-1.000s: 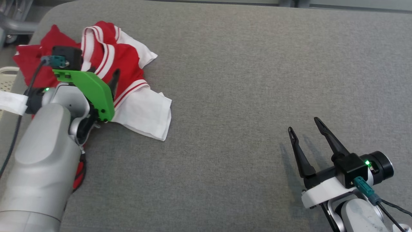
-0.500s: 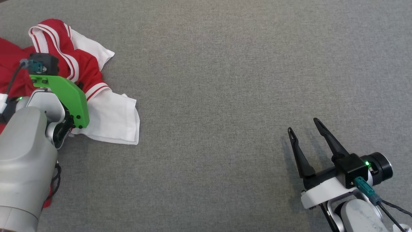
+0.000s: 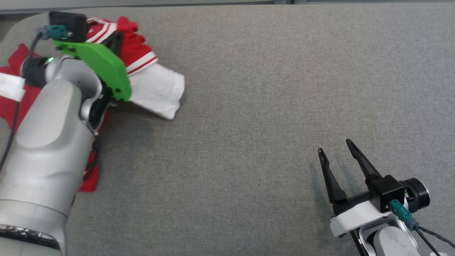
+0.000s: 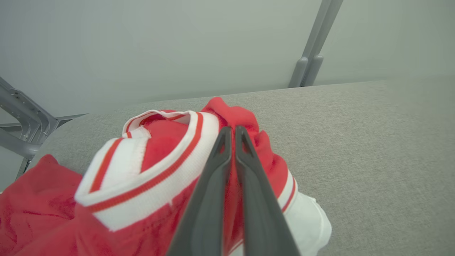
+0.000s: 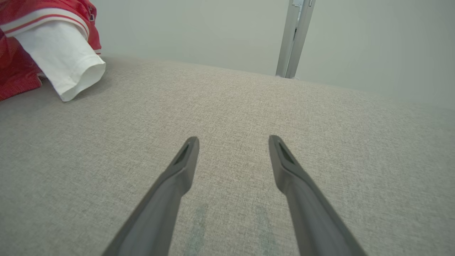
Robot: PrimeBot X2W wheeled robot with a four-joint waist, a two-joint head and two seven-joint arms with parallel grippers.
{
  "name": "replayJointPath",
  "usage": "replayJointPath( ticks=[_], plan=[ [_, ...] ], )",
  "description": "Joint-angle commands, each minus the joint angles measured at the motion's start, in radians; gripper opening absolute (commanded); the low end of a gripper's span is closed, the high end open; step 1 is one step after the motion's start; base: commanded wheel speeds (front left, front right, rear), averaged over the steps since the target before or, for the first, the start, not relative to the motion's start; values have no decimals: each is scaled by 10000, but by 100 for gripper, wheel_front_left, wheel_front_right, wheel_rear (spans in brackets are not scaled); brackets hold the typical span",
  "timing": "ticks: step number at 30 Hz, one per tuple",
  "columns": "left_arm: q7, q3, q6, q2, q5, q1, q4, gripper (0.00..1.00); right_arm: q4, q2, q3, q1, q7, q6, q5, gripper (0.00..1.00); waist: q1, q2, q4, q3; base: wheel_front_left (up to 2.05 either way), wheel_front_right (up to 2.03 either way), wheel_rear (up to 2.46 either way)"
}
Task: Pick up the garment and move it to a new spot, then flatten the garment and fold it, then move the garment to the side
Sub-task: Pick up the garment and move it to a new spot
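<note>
Since a second ago the left jaws have gone from spread above the garment to pressed together on a red fold just beside its striped band. The white sleeve has bunched up and drawn in. The head camera has shifted too, so the garment's place in that view tells little. The right jaws stand wide and empty, well apart from the garment, over bare worktop.

The pinch looks thin, perhaps a single layer, so I judge it could slide out once the cloth's weight comes onto it. Much of the red cloth lies beneath and behind the left arm, where it might snag on the arm or drag. The garment also lies near the worktop's rounded corner, so a loose part could slip over the edge.

The garment is soft, limp and crumpled. Its body is a red knit, the band thick, ribbed and white with red stripes, and the sleeve smooth and tube-shaped. The worktop is flat, with a grey, coarse-woven cover that would likely grip dragged fabric
</note>
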Motion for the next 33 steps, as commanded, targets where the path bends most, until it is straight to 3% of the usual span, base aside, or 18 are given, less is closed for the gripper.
replayJointPath(
  ticks=[1, 12, 18, 23, 27, 33],
  plan=[
    [-84, -175, 17, -138, -101, -102, -284, 0, 38, 29, -10, 88, -33, 1, 60, 100, 0, 0, 138, -323, 0, 0, 0],
    [227, -1702, 17, -1353, -1475, 786, -3898, 0, 193, 315, -5, 464, -33, 1, 258, 100, 0, 0, -80, -1277, 0, 0, 0],
    [414, -2639, 92, -2067, -1790, 1769, -4951, 0, 200, 374, -127, 542, -33, 1, 335, 100, 0, 0, -497, -1345, 0, 0, 0],
    [433, -3494, 429, -2291, -2019, 2542, -4769, 0, 249, 397, 19, 515, -33, 1, 393, 100, 0, 0, -1058, -1202, 0, 0, 0],
    [113, -3834, 684, -2319, -1765, 2609, -3825, 0, 249, 410, 146, 360, -33, 1, 508, 100, 0, 0, -1597, -1035, 0, 0, 0],
    [-918, -3586, 772, -2337, -1665, 2157, -2086, 0, 208, 415, 285, 287, -33, 1, 757, 100, 0, 0, -2403, -907, 0, 0, 0]
  ],
)
